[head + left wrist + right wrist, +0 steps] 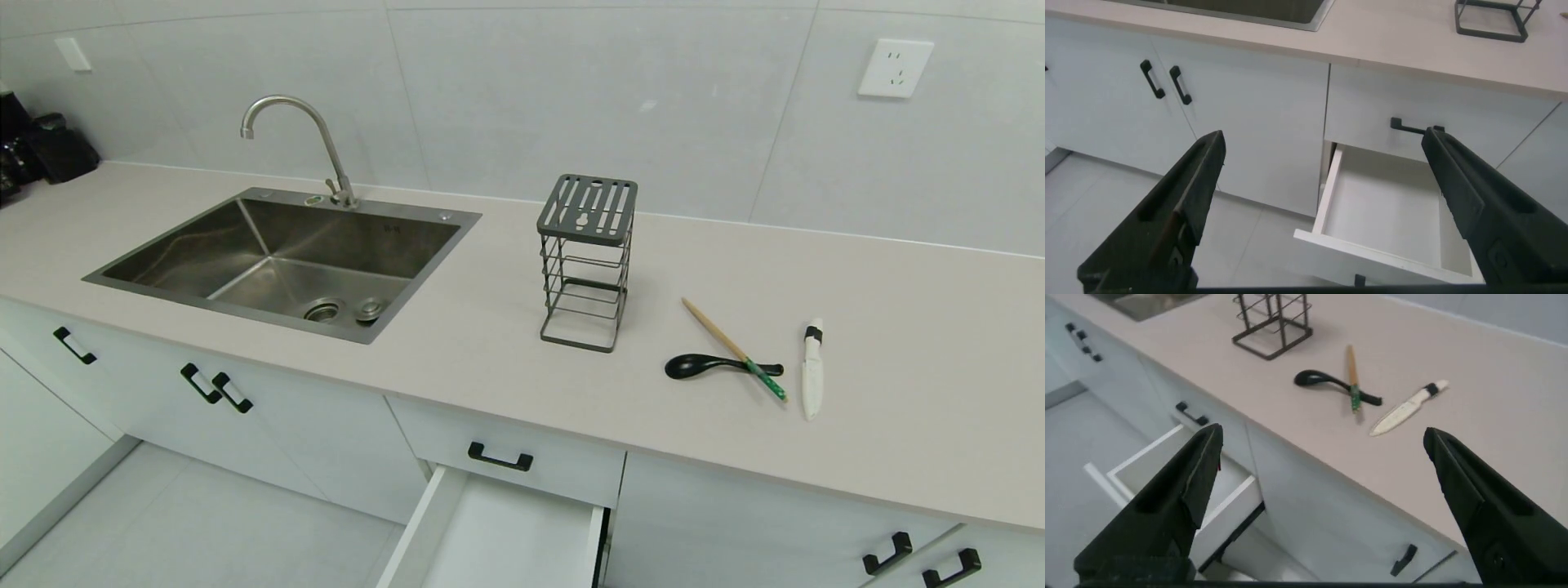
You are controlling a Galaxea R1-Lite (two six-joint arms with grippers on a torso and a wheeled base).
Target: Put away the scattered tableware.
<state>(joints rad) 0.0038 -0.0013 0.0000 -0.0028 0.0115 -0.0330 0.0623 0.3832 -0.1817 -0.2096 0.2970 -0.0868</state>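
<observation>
Bright, even overhead light, soft faint shadows by rack [584, 261] and spoon [694, 365]. Faint glare patch on wall tiles [649, 104], muted reflections in sink [204, 245]. Head view bows the counter [490, 367] edge toward corners

The left pincer [1321, 137] has two matte black fingers [1180, 208], broad at the base and tapering to blunt wedge tips, with flat bevelled faces. The right pincer [1321, 431] looks identical: black, angular, plain.

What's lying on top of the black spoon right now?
A wooden chopstick lies across the handle of the black spoon, near its end. The bit of handle under the crossing is covered; the bowl is bare.
</observation>
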